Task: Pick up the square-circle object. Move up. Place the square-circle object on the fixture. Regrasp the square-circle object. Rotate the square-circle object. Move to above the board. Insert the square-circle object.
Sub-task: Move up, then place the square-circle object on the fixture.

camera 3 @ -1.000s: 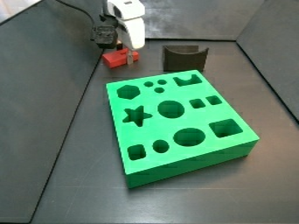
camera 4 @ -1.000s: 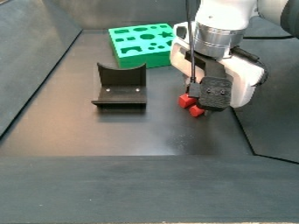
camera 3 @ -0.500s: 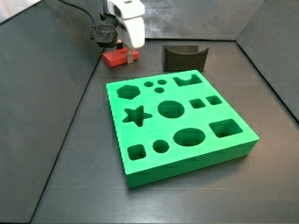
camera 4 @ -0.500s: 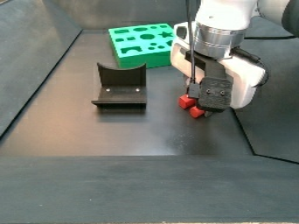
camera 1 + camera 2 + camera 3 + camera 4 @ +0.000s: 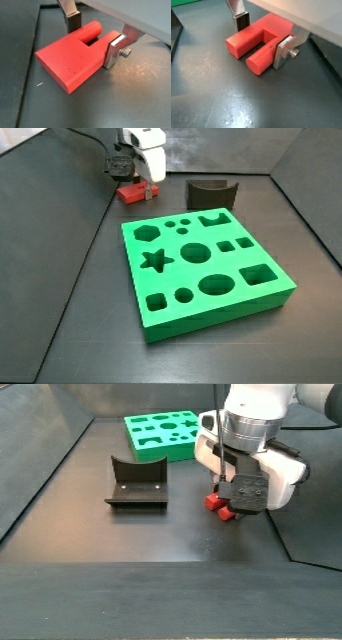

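Note:
The square-circle object (image 5: 63, 57) is a red block with one round and one square prong; it lies on the dark floor and shows in both wrist views (image 5: 254, 42). My gripper (image 5: 93, 35) straddles its forked end, one silver finger (image 5: 115, 49) pressed on the square prong and the dark pad (image 5: 72, 21) against the round prong. In both side views the gripper (image 5: 134, 188) (image 5: 222, 496) stands low over the red block (image 5: 131, 196) (image 5: 213, 502). The fixture (image 5: 210, 193) (image 5: 136, 484) stands apart from it. The green board (image 5: 181, 275) (image 5: 160, 452) holds nothing.
Dark walls enclose the floor at the left, back and right in both side views. The gripper's bulky white body (image 5: 254, 444) and a black cable (image 5: 94, 143) rise above the block. The board fills much of the floor in a side view.

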You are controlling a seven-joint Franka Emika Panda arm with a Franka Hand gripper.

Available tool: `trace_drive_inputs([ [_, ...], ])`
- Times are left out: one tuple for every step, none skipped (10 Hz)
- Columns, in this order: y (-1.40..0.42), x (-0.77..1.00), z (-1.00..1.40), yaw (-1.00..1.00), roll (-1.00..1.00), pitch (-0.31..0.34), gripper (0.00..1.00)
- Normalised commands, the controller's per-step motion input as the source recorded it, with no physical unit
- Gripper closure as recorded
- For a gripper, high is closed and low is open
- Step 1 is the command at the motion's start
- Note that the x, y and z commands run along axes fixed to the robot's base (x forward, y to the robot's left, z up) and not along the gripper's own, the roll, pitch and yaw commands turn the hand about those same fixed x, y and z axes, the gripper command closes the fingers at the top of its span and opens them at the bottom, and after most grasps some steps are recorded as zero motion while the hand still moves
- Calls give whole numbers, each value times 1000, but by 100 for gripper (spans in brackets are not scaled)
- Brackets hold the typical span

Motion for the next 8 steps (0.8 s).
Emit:
trace_drive_inputs([
  [0,0,833,0,0,0,100],
  [-33,11,831,28,-6,-1,100],
  [-38,-19,729,31,-13,31,100],
  [-26,-11,618,29,-13,47,100],
  [-13,-5,444,24,-12,63,100],
  [-10,-5,352,22,-9,61,100],
  [0,0,1000,0,0,0,100],
  [1,-5,1000,-1,5,0,100],
])
